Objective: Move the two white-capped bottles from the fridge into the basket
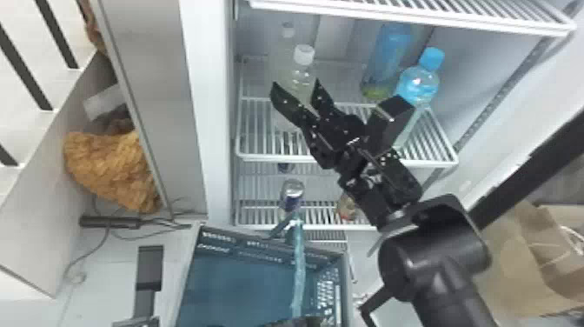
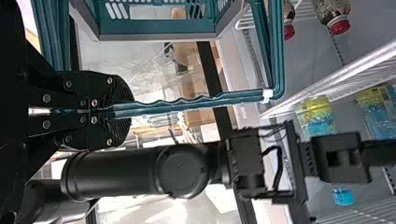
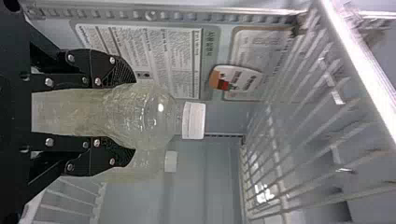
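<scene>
Shelf (image 1: pixel 347 161) bore two clear bottles (image 1: pixel 303 55) by its left edge; right gripper (image 3: pixel 133 116), part-open, hugged one, presumably for lifting; left gripper (image 2: pixel 122 112), closed on handle (image 2: pixel 187 105), likely steadied basket (image 1: pixel 239 278).

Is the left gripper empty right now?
No, the left wrist view shows the left gripper with its fingers closed on the handle of the teal basket.

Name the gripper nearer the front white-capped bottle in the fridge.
Right: the right gripper has that bottle between its fingers; the left gripper grips the basket's handle outside the fridge.
</scene>
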